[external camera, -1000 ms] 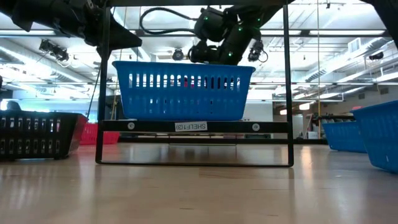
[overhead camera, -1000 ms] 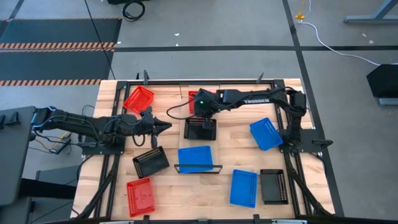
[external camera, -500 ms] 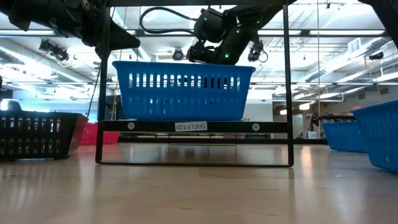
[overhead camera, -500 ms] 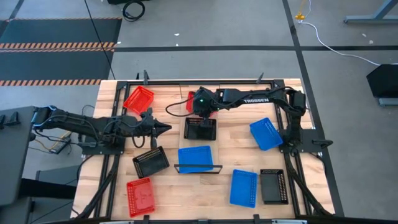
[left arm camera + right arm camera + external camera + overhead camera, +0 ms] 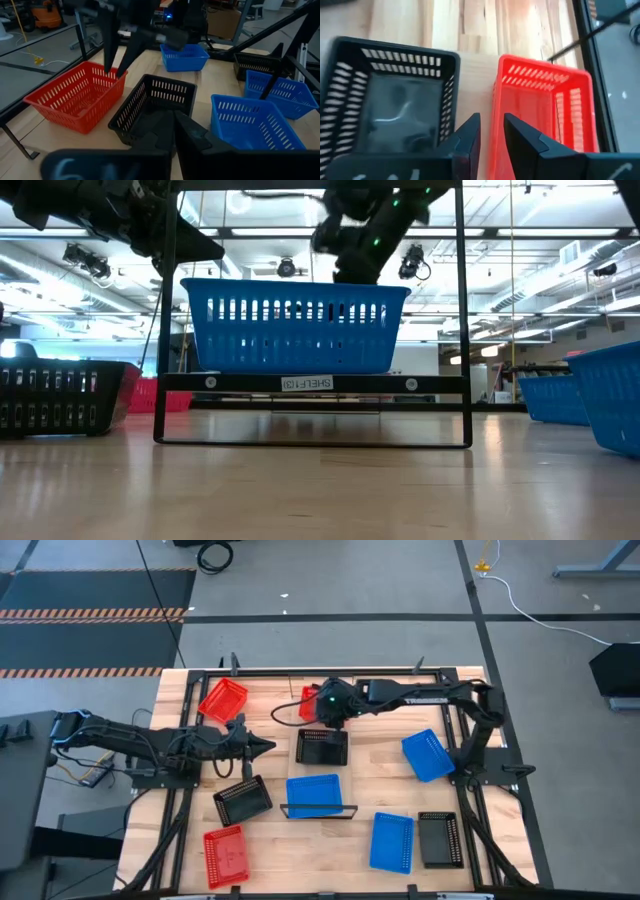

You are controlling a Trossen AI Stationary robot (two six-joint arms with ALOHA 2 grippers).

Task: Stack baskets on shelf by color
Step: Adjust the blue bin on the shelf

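The shelf runs from the far edge toward the near one. A red basket, a black basket and a blue basket sit on it in a row. My right gripper hovers open above the gap between the red and the black basket, touching neither. My left gripper is shut and empty, held level over the table's left part and pointing at the shelf. Other baskets rest on their bottoms on the table.
Loose on the table are a red basket at the far left, a black one and a red one at the near left. Two blue ones and a black one lie on the right.
My right gripper has risen from the near rim of the red basket on the shelf. The black basket stays where it was.
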